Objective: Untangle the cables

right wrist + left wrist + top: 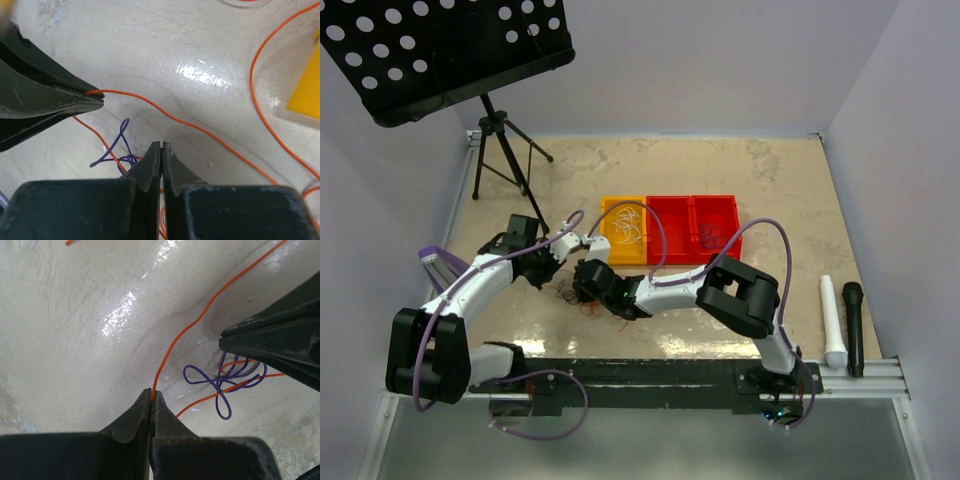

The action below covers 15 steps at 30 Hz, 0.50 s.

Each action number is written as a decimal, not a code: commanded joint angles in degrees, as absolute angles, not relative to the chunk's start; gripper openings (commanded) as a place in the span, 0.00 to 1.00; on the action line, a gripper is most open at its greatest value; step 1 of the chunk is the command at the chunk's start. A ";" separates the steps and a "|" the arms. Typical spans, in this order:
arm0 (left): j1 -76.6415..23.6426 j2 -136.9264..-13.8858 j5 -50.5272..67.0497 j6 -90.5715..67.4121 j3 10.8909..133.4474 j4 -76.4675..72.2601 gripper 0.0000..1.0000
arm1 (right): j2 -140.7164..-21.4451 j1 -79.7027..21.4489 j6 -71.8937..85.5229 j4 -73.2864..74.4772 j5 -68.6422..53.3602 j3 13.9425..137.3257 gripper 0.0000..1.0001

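On the table, a thin red-orange cable (175, 342) runs from my left gripper (151, 392), which is shut on its end. It also shows in the right wrist view (200, 127). A purple cable (220, 390) lies looped and knotted with orange strands; the tangle (578, 300) sits between the two grippers. My right gripper (161, 146) is shut right over this tangle, with the purple knot (129, 159) at its left finger and strands running in under its tip. Its fingers (280, 340) show in the left wrist view. In the top view the left gripper (555, 275) and right gripper (584, 284) are close together.
A yellow bin (607, 232) with white strands and two red bins (670, 258) stand just behind the grippers. The yellow bin's corner (307, 90) is near the right gripper. A tripod music stand (505, 150) is at the back left. White (833, 320) and black (853, 325) rods lie at the right.
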<state>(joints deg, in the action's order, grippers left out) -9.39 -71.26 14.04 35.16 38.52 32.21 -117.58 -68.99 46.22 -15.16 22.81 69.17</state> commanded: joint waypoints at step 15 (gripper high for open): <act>-10.11 -72.95 16.08 37.00 38.06 29.09 0.00 | -68.05 -69.35 49.30 -0.55 37.52 54.23 0.00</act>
<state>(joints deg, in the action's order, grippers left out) -9.89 -72.77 15.22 35.81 37.76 30.55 -74.94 -69.12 47.03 -8.84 30.02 55.24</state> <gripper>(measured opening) 0.021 0.014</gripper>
